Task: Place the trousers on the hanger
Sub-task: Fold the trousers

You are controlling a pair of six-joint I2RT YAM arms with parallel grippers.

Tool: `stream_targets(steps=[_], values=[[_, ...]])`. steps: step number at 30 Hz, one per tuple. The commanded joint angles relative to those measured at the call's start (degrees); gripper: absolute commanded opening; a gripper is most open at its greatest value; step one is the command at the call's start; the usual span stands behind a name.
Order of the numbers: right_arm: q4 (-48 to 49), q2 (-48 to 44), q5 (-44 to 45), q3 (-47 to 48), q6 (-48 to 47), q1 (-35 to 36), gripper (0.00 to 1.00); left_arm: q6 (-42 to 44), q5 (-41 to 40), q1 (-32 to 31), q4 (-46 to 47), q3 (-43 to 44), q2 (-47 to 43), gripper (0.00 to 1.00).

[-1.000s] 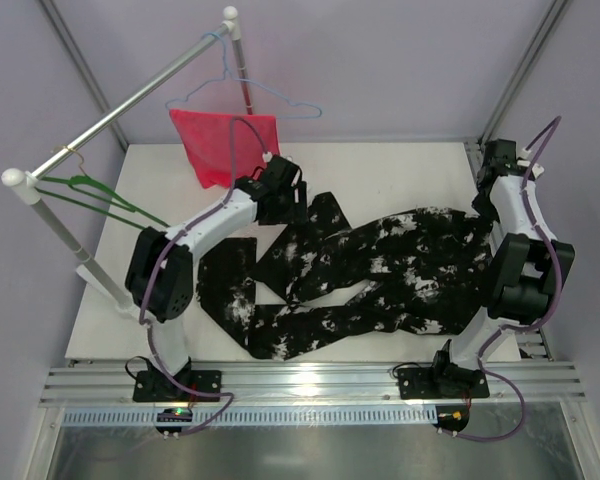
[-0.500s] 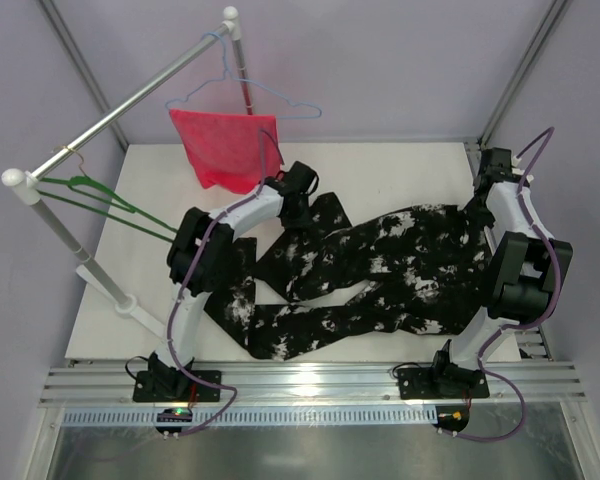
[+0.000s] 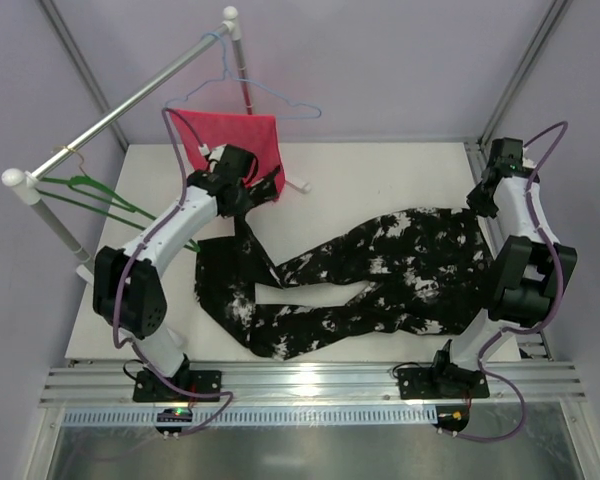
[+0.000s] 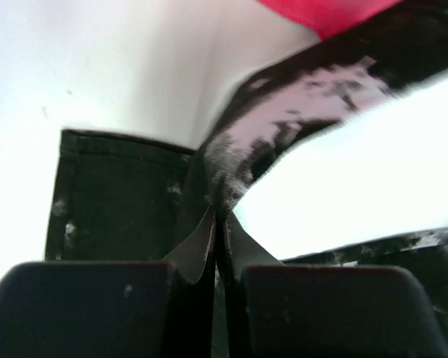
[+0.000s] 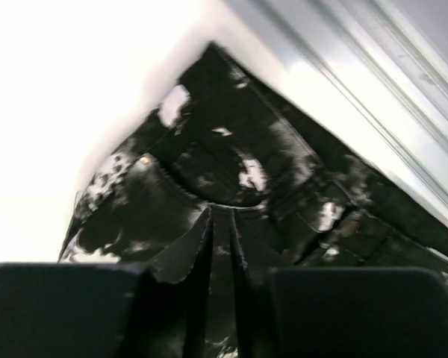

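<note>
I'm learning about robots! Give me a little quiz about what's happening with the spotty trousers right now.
1. True or false: the green hanger hangs on the rail with nothing on it.
2. What are the left arm's fingers pinching? A) the hanger B) the trousers C) nothing
3. What colour is the cloth hanging at the back?

Key: 1 true; 2 B; 3 red.
</note>
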Motion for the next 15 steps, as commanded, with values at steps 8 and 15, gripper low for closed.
stream_targets(steps=[8,15], values=[[-3.74,14.13,-8.82,10.27,-0.05,1.49,0.50,-2.55,-6.90,0.93,-1.67,-3.03,0.43,0.00],[-1.98,19.13,-5.30,9.02,1.52,1.49,0.50,-2.73,-10.94,5.15,-2.11,-2.60,1.13,0.00]])
